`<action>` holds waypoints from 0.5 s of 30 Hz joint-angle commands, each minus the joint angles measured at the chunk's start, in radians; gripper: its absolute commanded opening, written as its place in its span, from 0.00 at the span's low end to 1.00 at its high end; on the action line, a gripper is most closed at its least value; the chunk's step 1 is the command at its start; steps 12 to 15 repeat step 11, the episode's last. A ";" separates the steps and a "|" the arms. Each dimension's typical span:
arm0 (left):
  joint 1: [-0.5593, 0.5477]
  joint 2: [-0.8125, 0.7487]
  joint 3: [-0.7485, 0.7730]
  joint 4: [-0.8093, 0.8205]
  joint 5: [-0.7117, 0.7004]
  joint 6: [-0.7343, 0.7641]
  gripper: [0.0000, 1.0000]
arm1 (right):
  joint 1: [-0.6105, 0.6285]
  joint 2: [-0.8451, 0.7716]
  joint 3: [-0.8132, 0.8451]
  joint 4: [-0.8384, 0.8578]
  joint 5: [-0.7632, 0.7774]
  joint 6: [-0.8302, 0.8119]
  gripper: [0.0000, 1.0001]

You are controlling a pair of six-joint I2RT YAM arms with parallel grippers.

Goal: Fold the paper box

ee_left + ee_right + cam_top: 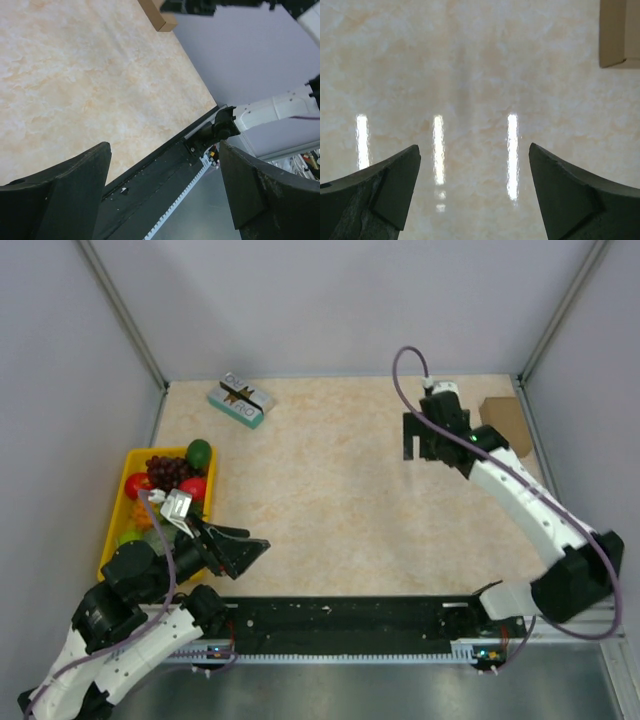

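Both grippers stand wide and empty: the left gripper point(255, 540) just beside the yellow plastic fruit tray point(113, 530), the right gripper point(422, 452) well apart from it. The plain brown cardboard paper box point(505, 423) lies farthest from the tray and looks already folded, so little seems left.

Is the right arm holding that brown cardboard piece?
No, its jaws stand open over bare table, and the paper box lies apart from them.

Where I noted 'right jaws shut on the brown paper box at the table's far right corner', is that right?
No. On the right gripper the jaws stand open and empty: the right wrist view shows only table between them. The paper box is at the table's far right corner, apart from them.
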 commanded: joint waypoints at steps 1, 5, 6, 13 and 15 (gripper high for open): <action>-0.001 -0.017 -0.021 -0.003 -0.028 -0.014 0.93 | -0.025 -0.409 -0.323 0.181 -0.236 0.080 0.89; -0.002 -0.008 -0.033 0.002 -0.017 -0.008 0.93 | -0.025 -0.707 -0.441 0.140 -0.246 0.087 0.94; -0.001 -0.006 -0.035 0.007 -0.018 -0.008 0.93 | -0.023 -0.763 -0.454 0.125 -0.235 0.091 0.98; -0.002 -0.016 -0.035 0.034 -0.021 0.004 0.93 | -0.025 -1.041 -0.472 0.074 -0.232 0.091 0.99; -0.002 -0.016 -0.035 0.034 -0.021 0.004 0.93 | -0.025 -1.041 -0.472 0.074 -0.232 0.091 0.99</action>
